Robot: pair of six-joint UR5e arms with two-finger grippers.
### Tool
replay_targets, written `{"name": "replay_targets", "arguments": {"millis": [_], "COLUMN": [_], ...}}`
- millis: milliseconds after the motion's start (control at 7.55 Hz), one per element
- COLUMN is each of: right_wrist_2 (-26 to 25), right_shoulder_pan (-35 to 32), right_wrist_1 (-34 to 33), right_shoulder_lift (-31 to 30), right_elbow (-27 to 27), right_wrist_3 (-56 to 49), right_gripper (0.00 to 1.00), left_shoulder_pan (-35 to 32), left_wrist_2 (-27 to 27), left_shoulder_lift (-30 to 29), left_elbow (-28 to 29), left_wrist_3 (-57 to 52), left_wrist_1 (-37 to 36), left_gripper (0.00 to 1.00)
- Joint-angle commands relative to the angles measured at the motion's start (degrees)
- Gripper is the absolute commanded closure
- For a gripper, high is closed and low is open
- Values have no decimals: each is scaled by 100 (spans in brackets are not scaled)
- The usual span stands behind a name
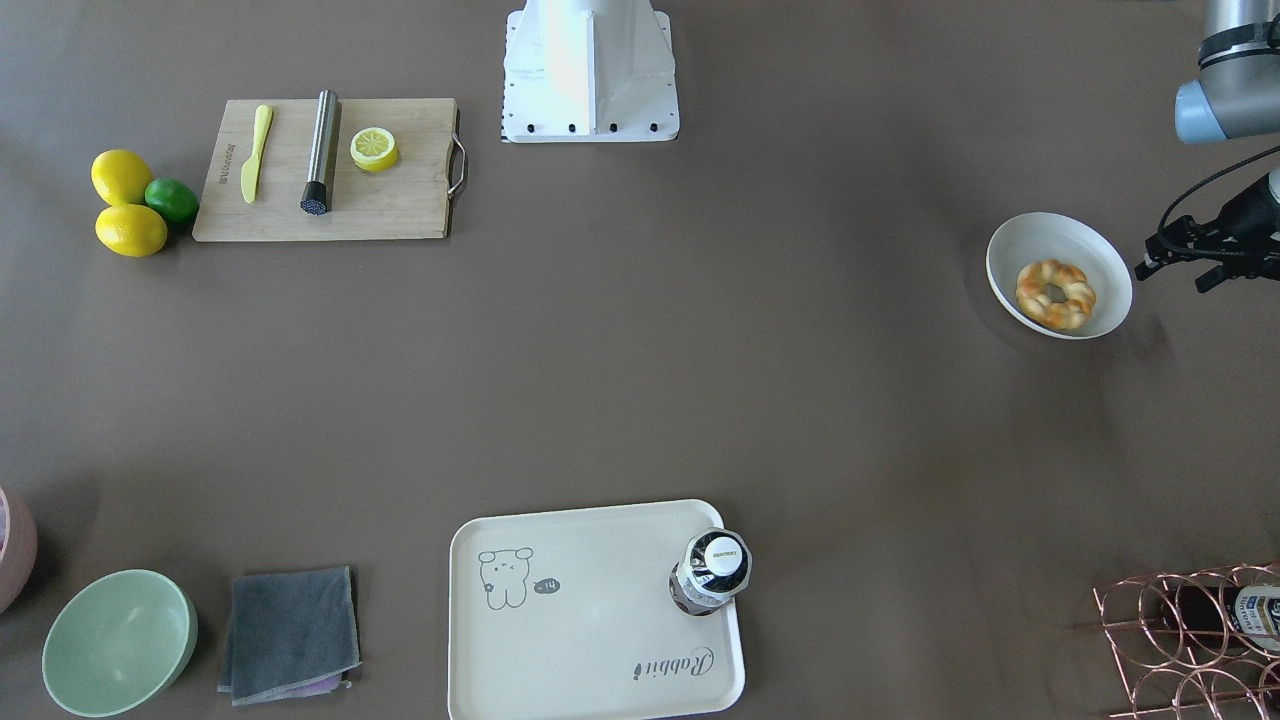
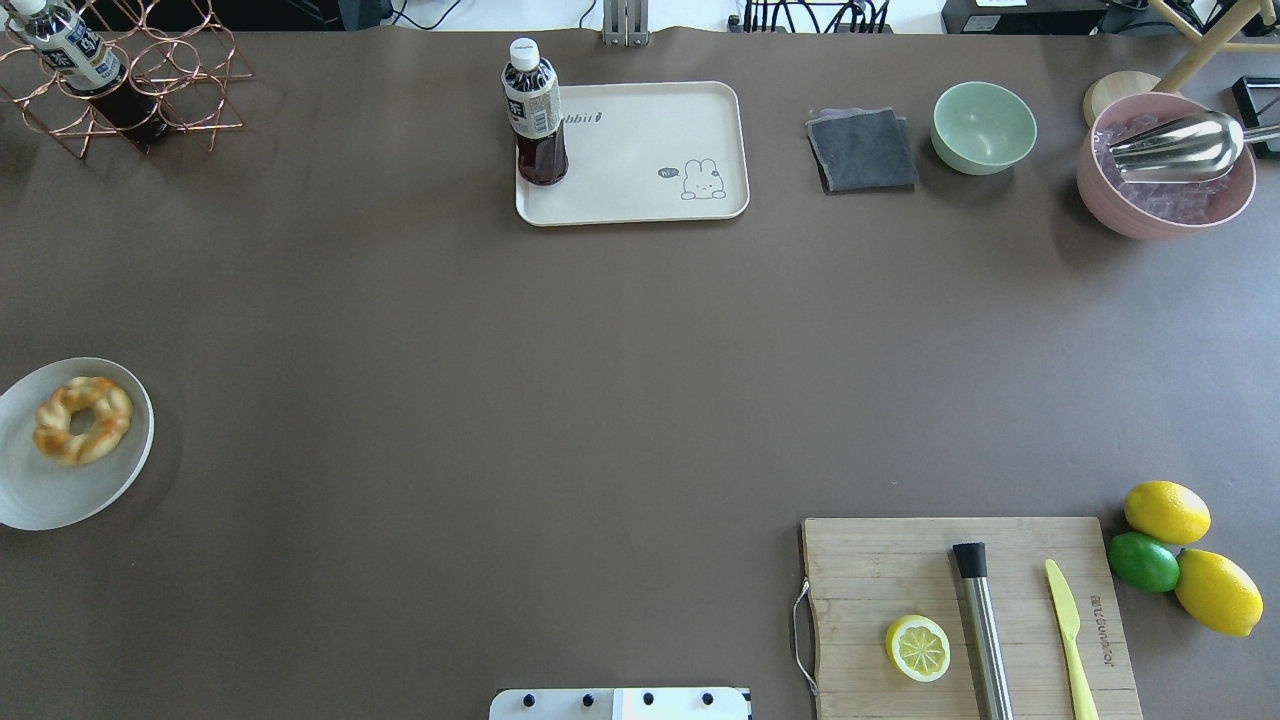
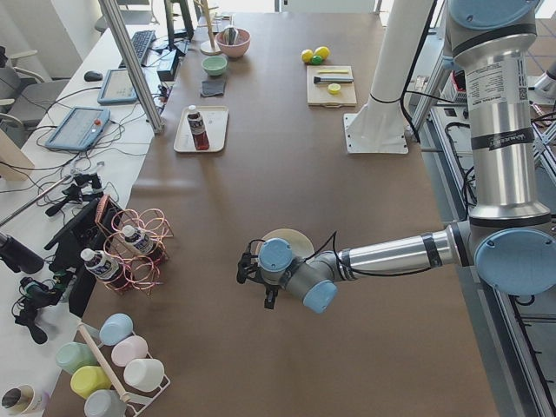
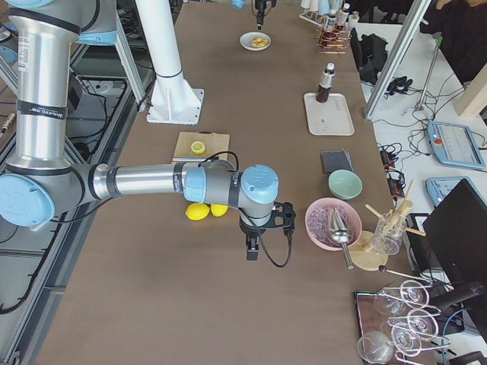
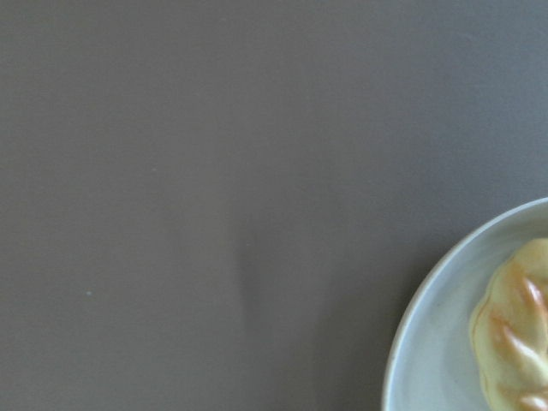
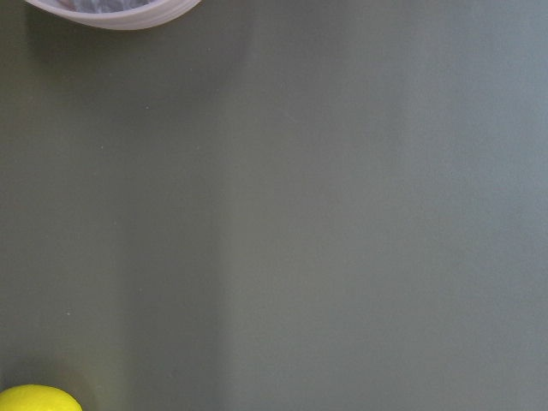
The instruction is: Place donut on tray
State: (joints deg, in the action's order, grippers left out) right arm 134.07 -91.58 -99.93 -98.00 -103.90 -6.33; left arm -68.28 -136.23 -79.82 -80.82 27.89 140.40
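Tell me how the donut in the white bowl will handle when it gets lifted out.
The donut looks glossy, so it may be slippery in a pinch grip. Its braided ring with a centre hole probably gives ridges to hold. It lies flat in the shallow white bowl, so it seems unlikely to roll, though the bowl might slide.

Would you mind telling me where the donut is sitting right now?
The donut lies in a white dish at the overhead view's left edge, on the robot's left side, far from the tray at the table's far edge.
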Motion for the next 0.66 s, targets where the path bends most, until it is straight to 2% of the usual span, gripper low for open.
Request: {"name": "replay_targets", "arguments": {"millis": [0, 398, 530], "right_wrist_2": [-3, -3, -3], "right_shoulder_pan": [0, 9, 9], "right_wrist_1": [-9, 0, 0], "right_shoulder_lift": [0, 17, 78], "right_elbow": [36, 115, 220], "right_wrist_3": [0, 0, 0], "right_gripper": [0, 0, 0], "left_shoulder_pan": [149, 219, 236], "left_wrist_2": [-79, -44, -44], "left_shoulder_lift": [2, -51, -60], "left_elbow": [13, 119, 119], "left_wrist_3": [402, 384, 384], "left_wrist_1": [427, 435, 435], "left_gripper": [2, 14, 14]}}
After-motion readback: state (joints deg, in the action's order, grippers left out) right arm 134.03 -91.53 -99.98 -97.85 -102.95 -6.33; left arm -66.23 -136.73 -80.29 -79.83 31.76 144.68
